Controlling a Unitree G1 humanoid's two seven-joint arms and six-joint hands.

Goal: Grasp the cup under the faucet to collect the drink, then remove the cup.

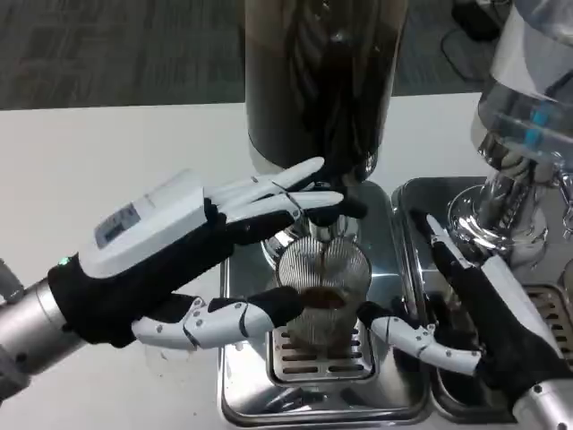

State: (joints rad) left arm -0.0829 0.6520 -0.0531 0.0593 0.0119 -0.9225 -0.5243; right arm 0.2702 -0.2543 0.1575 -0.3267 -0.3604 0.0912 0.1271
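The clear ribbed cup (324, 285) stands on the slotted grate (309, 354) of a steel drip tray (242, 399), right under the faucet (338, 210) of the dark drink dispenser (318, 81); a thin brown stream runs into it and a little dark drink sits in the bottom; the left hand (192, 260) is open around the cup from the left, not yet gripping it, thumb low against its side, upper fingers (282, 193) reaching past its rim toward the faucet; the right hand (466, 309) sits released just right of the cup, holding nothing, fingers spread, thumb pointing toward the cup's base; whether it touches the cup I cannot tell; behind it a 2nd dispenser (528, 107) stands on its own tray (421, 193); all rests on the white tabletop (107, 161).
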